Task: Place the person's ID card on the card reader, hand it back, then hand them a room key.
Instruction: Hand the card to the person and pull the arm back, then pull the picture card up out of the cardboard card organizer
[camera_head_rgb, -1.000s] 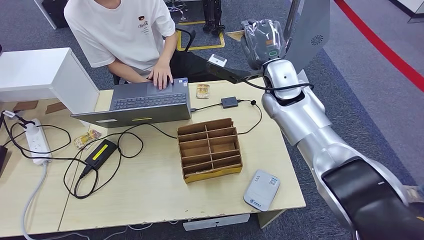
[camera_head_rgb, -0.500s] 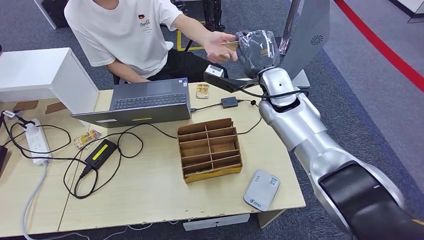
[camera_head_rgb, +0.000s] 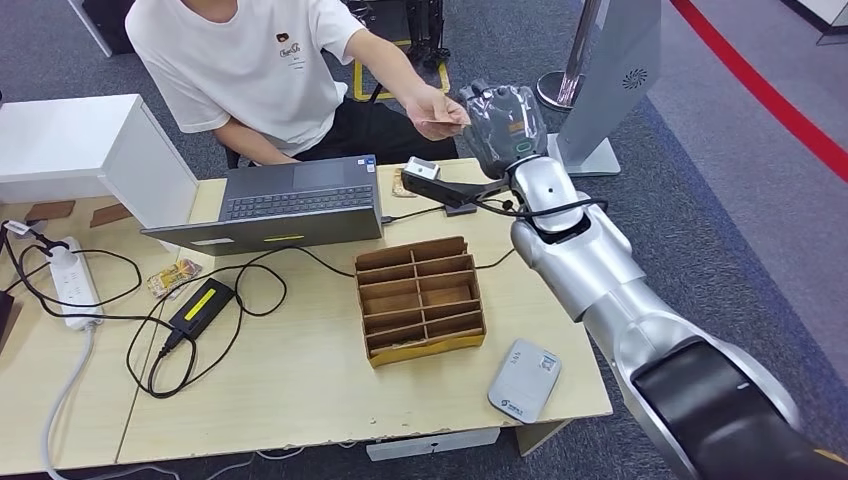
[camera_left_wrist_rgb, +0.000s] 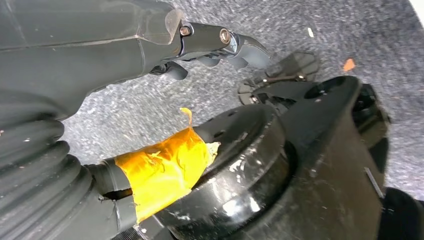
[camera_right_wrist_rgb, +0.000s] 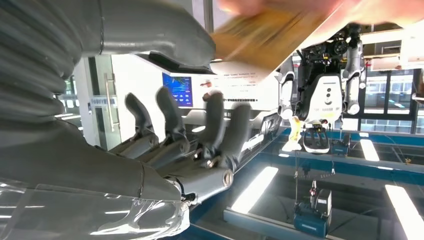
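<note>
- Right hand (camera_head_rgb: 503, 118) raised past the far edge of the bench (camera_head_rgb: 300, 390), right up against the person's hand (camera_head_rgb: 437, 105).
- From the right wrist view: right hand (camera_right_wrist_rgb: 195, 145) wide open, palm down, fingers (camera_right_wrist_rgb: 172, 117) spread and only lightly curled, gripping nothing.
- Thumb (camera_right_wrist_rgb: 150, 35) arched over the edge of the card (camera_right_wrist_rgb: 265, 37); contact with it cannot be told, card too blurred.
- Card (camera_head_rgb: 437, 124) pinched in the person's hand, hovering just off the open palm, fingers not closed on it.
- Left hand (camera_left_wrist_rgb: 220, 42) hanging by the floor (camera_left_wrist_rgb: 310, 20), dark fingertips bunched close together and curled, nothing in them.
- Card reader (camera_head_rgb: 523, 379), grey, flat at the near right corner of the bench, well apart from the card.
- Brown divided box (camera_head_rgb: 420, 298) mid-bench, just beyond the reader; contents too small to tell.
- Laptop (camera_head_rgb: 290, 205) open in front of the person, cables and a black adapter (camera_head_rgb: 201, 304) to its near left.
</note>
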